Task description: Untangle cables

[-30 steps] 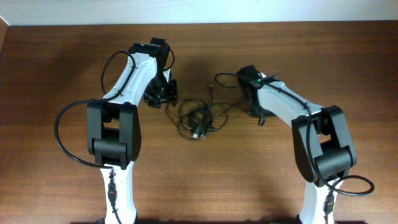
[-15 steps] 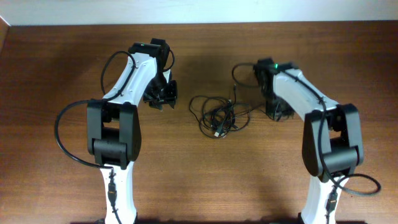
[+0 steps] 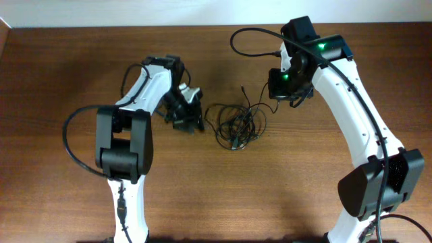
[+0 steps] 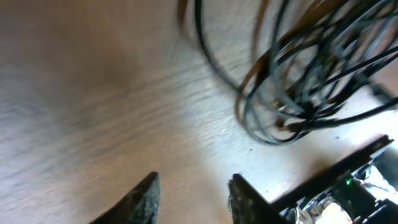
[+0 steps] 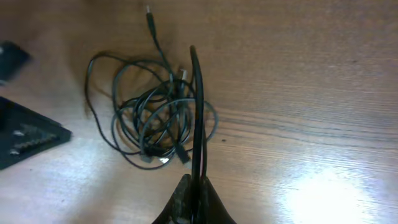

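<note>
**Right tool pinches a strand; left tool is spread beside the heap**

The overhead view places the cables in one tangled heap mid-tabletop, with the left tool just to their left and the right tool close by on their right. That view also shows the left tool spread and a strand running up to the right one.

The right wrist view shows the right tool pressed together on a single strand, which runs straight away from its fingers, over the heap lying on the wood. The left wrist view shows the left tool spread with only bare wood between its fingers, and the blurred heap beyond them to the right.

Since half a second ago the right arm has swung farther from the robot's base, the left tool has shifted right toward the heap, and the heap has barely moved.
</note>
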Controlling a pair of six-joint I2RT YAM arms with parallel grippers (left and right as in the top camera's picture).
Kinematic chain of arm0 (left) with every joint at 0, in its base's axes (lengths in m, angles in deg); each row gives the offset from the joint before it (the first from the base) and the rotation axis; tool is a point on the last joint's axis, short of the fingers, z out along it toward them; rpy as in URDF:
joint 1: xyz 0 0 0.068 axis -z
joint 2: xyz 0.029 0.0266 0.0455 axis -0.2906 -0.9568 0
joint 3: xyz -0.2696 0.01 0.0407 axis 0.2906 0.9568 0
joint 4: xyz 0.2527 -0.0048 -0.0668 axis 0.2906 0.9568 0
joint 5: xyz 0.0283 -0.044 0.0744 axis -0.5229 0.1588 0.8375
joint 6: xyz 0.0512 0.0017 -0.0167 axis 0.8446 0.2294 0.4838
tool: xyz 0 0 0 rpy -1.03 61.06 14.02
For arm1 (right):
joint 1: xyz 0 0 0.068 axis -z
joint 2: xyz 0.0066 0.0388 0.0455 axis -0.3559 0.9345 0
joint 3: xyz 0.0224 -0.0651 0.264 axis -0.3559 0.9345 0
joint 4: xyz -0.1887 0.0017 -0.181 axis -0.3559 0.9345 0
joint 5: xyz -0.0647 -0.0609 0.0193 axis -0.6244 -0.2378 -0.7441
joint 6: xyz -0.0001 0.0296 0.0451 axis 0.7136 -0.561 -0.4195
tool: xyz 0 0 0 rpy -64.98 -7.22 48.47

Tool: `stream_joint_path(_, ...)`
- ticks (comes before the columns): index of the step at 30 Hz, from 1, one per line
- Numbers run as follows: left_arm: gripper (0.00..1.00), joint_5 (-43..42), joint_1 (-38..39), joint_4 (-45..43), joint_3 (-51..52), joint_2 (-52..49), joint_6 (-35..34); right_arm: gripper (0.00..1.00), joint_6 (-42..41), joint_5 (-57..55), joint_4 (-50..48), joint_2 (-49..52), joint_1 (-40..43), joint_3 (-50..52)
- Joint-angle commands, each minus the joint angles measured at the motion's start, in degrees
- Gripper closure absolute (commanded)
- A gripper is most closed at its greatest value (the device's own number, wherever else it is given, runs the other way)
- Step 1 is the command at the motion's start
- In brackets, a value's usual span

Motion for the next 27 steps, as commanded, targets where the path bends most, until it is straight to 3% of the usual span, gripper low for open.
stream_joint_path(1,0.7,-1.4,-0.2,-1.3,7.5,0.3,0.7,0.96,0.3,2.1,-0.2,-0.1,0.1,-0.5)
stream_joint_path(4,0.76,-2.4,-0.2,-8.8,14.0,0.3,-5.7,0.96,0.3,2.1,-0.2,-0.1,0.1,-0.5)
stream_joint_path(8,0.72,-3.2,-0.1,-12.8,14.5,0.3,-12.7,0.96,0.3,2.1,-0.1,-0.1,0.1,-0.5)
stream_joint_path(22,0.61,1.6,6.7,-16.7,10.1,0.3,-20.4,0.96,0.4,2.1,0.1,-0.1,0.1,-0.5)
stream_joint_path(27,0.55,10.1,9.0,-17.0,9.3,0.3,-23.4,0.96,0.4,2.0,0.1,-0.1,0.1,-0.4)
